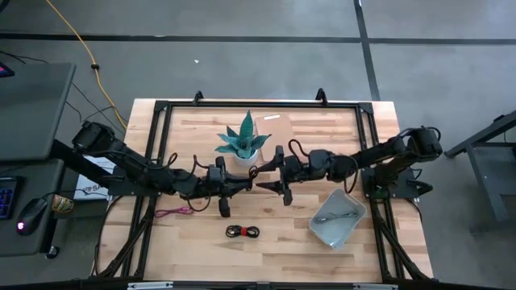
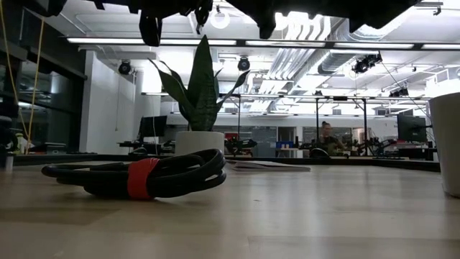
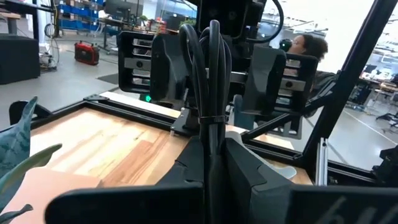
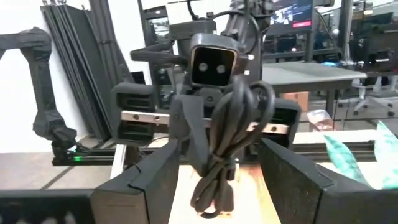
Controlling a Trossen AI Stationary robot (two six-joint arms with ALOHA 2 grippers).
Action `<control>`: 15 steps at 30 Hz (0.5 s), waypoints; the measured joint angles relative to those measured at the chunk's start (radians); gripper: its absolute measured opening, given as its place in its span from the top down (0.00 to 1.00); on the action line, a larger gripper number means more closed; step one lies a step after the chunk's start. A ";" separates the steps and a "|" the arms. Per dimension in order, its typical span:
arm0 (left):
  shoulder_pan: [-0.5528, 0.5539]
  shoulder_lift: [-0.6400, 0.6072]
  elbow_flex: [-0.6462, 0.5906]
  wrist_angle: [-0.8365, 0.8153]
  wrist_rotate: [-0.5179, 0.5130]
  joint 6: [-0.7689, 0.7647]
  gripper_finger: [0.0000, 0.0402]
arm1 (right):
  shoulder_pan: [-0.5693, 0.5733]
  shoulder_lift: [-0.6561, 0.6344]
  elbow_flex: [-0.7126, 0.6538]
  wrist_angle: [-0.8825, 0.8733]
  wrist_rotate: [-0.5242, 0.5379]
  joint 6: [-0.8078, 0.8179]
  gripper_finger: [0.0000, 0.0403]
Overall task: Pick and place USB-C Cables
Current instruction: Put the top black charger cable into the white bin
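Observation:
My left gripper (image 3: 210, 149) is shut on the black USB-C cable bundle (image 3: 208, 74), held above the table's middle (image 1: 255, 184). My right gripper (image 4: 221, 171) faces it from the right, open, with a finger on either side of the bundle (image 4: 231, 134) and not touching it. The red-and-black bundle (image 1: 243, 232) lies flat on the table near the front edge and also shows in the low view (image 2: 144, 176). The pink-magenta bundle (image 1: 173, 212) lies on the table under my left arm. The silver-grey bundle (image 1: 334, 216) lies inside the grey tray (image 1: 355, 211). My left gripper pinches the black bundle between its two fingers (image 3: 245, 171), coming level from the table's left. The hold is at the tied middle of the coil (image 3: 209, 124). The bundle is lifted clear of the table; one looped end (image 4: 249, 96) stands above the fingers and the other end (image 4: 211, 196) hangs below.
The potted plant (image 1: 244, 143) stands just behind the two grippers, toward the far edge. The grey tray sits at the right front. A black frame (image 1: 161, 105) borders the tabletop. A long yellow cord (image 1: 81, 44) lies on the floor beyond. A person (image 3: 305, 46) sits in the room behind.

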 joint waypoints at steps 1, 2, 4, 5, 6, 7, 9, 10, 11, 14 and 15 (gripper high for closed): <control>0.000 0.000 0.000 0.001 0.000 -0.003 0.99 | 0.003 0.000 0.000 0.000 0.001 -0.003 0.48; 0.000 0.000 0.000 0.001 0.000 -0.011 0.99 | 0.006 0.000 0.000 0.000 -0.001 -0.003 0.48; 0.000 0.003 0.000 0.004 0.005 -0.025 0.99 | 0.010 0.000 0.000 0.006 -0.001 -0.004 0.48; 0.000 0.009 0.000 0.011 0.012 -0.026 0.99 | 0.012 0.000 0.000 0.012 0.004 -0.004 0.48; 0.000 0.016 0.000 0.014 0.018 -0.026 0.99 | 0.013 0.000 0.000 0.019 0.018 -0.004 0.48; 0.000 0.024 0.000 0.019 0.024 -0.030 0.99 | 0.013 0.000 0.000 0.024 0.035 -0.004 0.48; 0.002 0.039 0.003 0.032 0.033 -0.042 0.99 | 0.013 0.000 0.000 0.025 0.050 -0.004 0.48; 0.004 0.047 0.010 0.034 0.034 -0.043 0.99 | 0.013 0.000 0.000 0.024 0.051 -0.004 0.48; 0.007 0.055 0.017 0.035 0.035 -0.043 0.99 | 0.013 0.000 0.000 0.025 0.046 -0.004 0.48; 0.012 0.085 0.036 0.033 0.035 -0.042 0.99 | 0.013 0.000 0.000 0.026 0.004 -0.004 0.48; 0.014 0.095 0.045 0.033 0.036 -0.041 0.99 | 0.014 0.000 0.000 0.027 -0.009 -0.004 0.48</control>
